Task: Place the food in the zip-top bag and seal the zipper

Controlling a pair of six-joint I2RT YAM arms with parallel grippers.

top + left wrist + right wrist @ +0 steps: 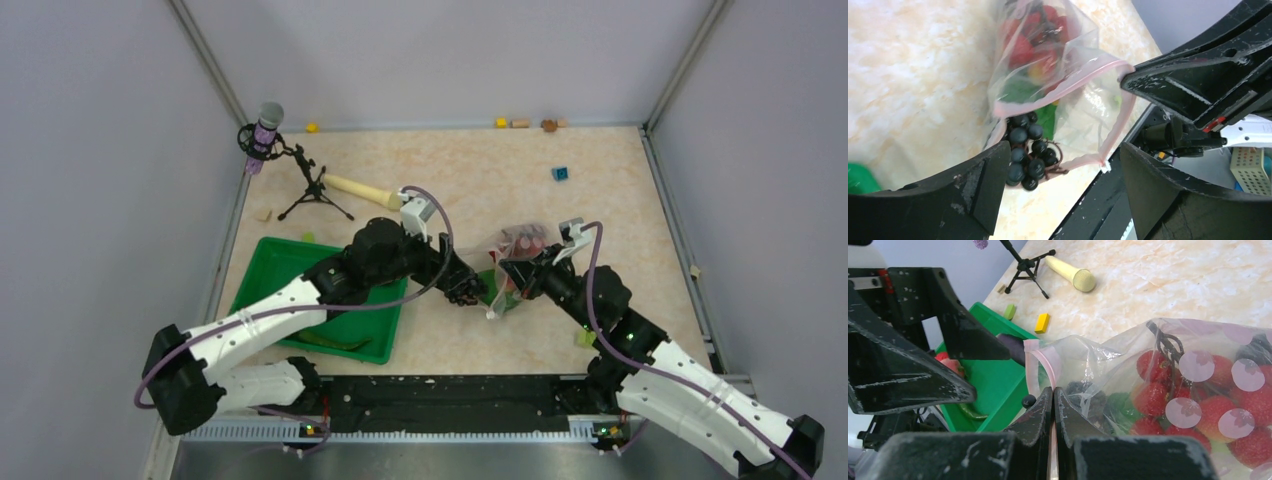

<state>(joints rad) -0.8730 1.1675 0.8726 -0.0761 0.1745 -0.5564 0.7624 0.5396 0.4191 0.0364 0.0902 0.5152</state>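
1. One clear, crinkled zip-top bag [522, 243] mid-table, just right of a glossy green tray [266, 274].
2. Clenched flat on the narrow pale pink zipper [1045, 361], right gripper [1054, 396], holding up the bag's mouth.
3. Spread wide and released, left gripper [1063, 166], at that mouth, beside a cluster of round dark berries [1027, 156].
4. Within the floppy film, bumpy red lychees [1194, 390].
5. Far left, a pale yellow microphone.

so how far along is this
Done: lychees are inside the zip-top bag. In hand: right jaws pinch its mouth edge; dark berries lie at the mouth between the open left jaws. Left: eggplant and a green piece sit in the green tray; the zipper is open.
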